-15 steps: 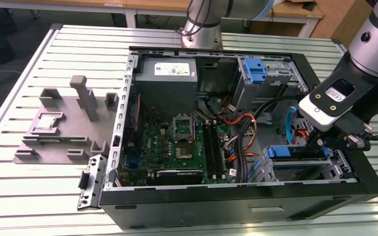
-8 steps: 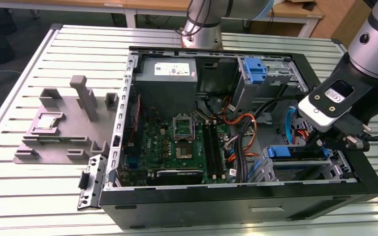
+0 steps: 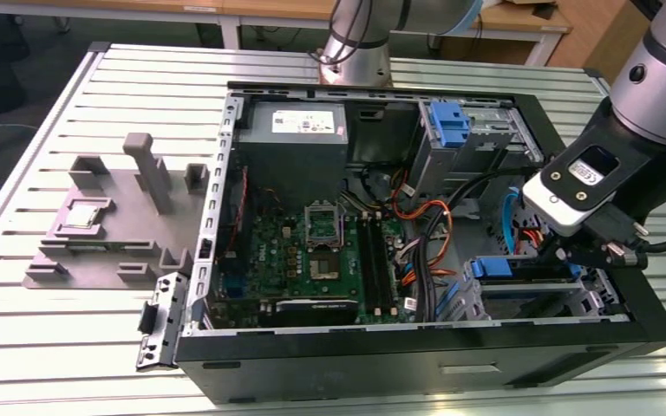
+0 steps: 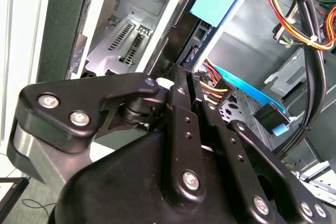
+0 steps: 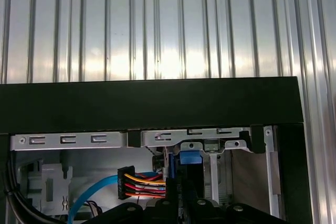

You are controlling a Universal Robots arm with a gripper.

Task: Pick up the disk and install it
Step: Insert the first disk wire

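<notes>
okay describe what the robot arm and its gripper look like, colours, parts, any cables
The arm is silver-grey metal with rounded joint housings and a dark band; its wrist carries a white-and-black block bearing a small printed label. A black cable loops off the wrist. The gripper is matte black metal: flat linkage bars joined by silver screws, with rows of small holes along the bars.
</notes>
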